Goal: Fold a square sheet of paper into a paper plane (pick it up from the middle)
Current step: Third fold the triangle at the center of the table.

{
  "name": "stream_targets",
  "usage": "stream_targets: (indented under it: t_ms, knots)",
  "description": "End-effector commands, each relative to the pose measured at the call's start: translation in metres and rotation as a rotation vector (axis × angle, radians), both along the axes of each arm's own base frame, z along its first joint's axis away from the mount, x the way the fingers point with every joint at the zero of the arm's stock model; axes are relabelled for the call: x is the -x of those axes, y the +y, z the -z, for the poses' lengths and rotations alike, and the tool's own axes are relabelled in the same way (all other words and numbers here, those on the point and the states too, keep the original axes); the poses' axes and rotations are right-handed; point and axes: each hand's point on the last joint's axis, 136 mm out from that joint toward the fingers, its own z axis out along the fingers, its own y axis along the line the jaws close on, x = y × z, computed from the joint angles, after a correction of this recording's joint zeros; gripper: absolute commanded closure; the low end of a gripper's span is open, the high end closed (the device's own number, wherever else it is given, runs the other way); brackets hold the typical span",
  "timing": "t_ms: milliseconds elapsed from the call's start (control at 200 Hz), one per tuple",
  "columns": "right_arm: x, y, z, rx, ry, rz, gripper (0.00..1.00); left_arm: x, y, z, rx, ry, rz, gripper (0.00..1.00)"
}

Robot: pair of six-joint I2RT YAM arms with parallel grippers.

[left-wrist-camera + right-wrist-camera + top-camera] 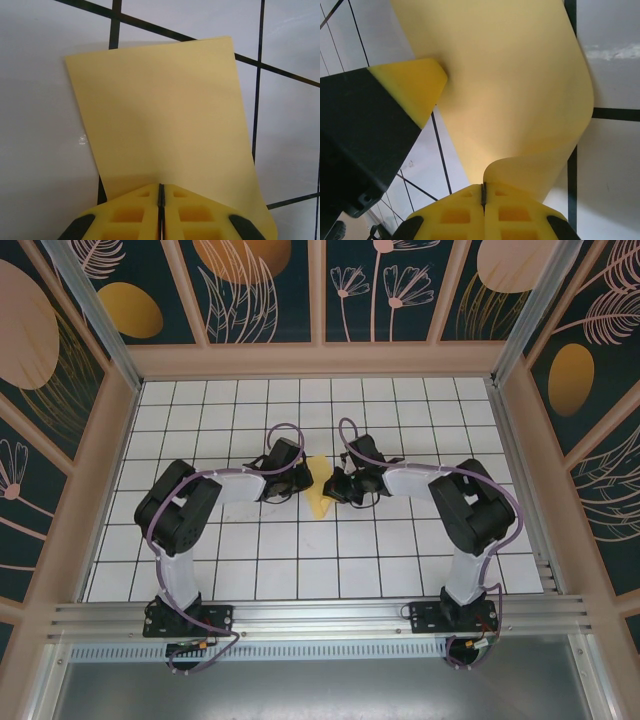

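1. At 6 o'clock, bolted along the near table (300,570) edge: two arm bases, well apart.
2. Toward the middle, left jaws slightly open against the sheet of paper (319,502) from 9 o'clock, right jaws clenched on it from 3 o'clock.
3. Between them, paper flat ahead of the left jaws, curled over at the right jaws, with a left finger (415,85) pressed against its face.
4. Farther off at 12 o'clock, white tiles, then dark wall panels (260,290) printed with orange ovals.

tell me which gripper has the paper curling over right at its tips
The right gripper: the square sheet of paper bulges into a curl just ahead of its shut tips. At the left gripper the sheet runs out flat.
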Motion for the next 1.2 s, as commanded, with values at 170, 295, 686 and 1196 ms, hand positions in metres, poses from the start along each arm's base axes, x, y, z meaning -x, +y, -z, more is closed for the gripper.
stream_targets:
  t_ms: [170, 295, 686, 1196]
  knots:
    - [-0.009, 0.013, -0.007, -0.036, -0.046, -0.026, 1.0, -0.017, 0.013, -0.014, 0.003, -0.039, -0.059, 0.89]
    - [-0.01, 0.015, -0.008, -0.045, -0.058, -0.033, 1.0, -0.015, 0.009, 0.0, 0.005, -0.004, -0.037, 0.9]
    - [-0.014, 0.022, -0.006, -0.067, -0.068, -0.043, 1.0, -0.011, 0.006, 0.013, -0.009, 0.035, -0.005, 0.91]
    - [-0.02, 0.027, -0.001, -0.083, -0.072, -0.026, 1.0, -0.009, 0.005, 0.017, -0.004, 0.047, 0.004, 0.92]
